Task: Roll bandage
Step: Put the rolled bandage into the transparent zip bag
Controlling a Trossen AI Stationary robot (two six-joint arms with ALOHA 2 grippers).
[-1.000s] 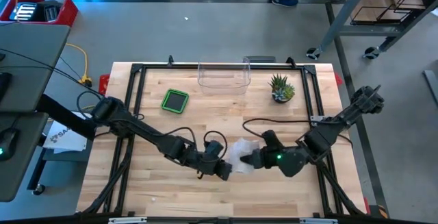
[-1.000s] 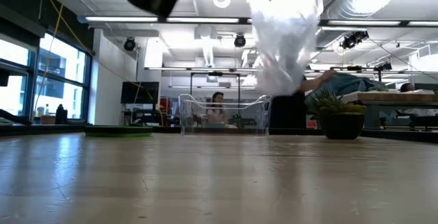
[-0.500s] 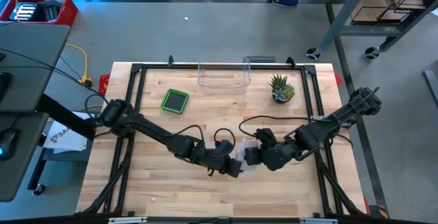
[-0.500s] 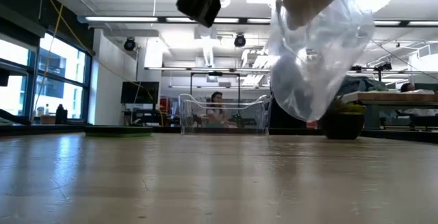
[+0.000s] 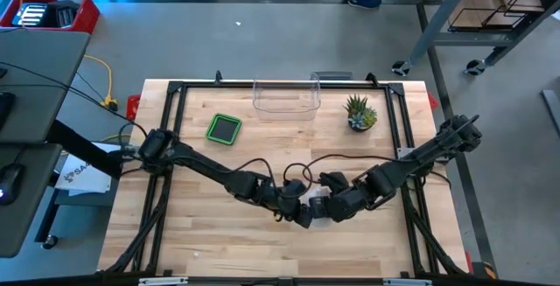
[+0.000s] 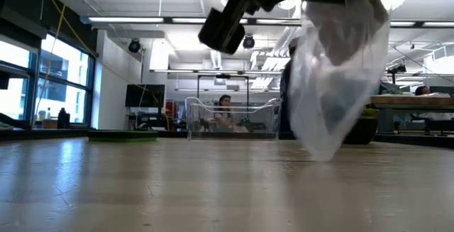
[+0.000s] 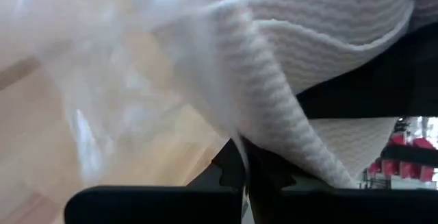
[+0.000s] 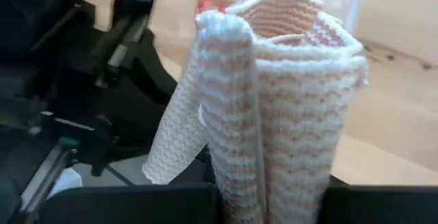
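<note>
So both arms meet mid-worktop [image 5: 201, 233]: the right end effector [image 5: 325, 209] is clamped on the bandage [image 8: 287, 107], the left end effector [image 5: 302, 216] pinches the dangling plastic bag [image 6: 340, 76].

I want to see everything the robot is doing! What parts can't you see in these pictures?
- High view: the bandage is hidden beneath the left gripper and right gripper.
- Low view: the plastic bag blurs what hangs behind it; both grippers are cut off by the upper edge.
- Left wrist view: bandage and plastic fill most of the picture, hiding part of the table.
</note>
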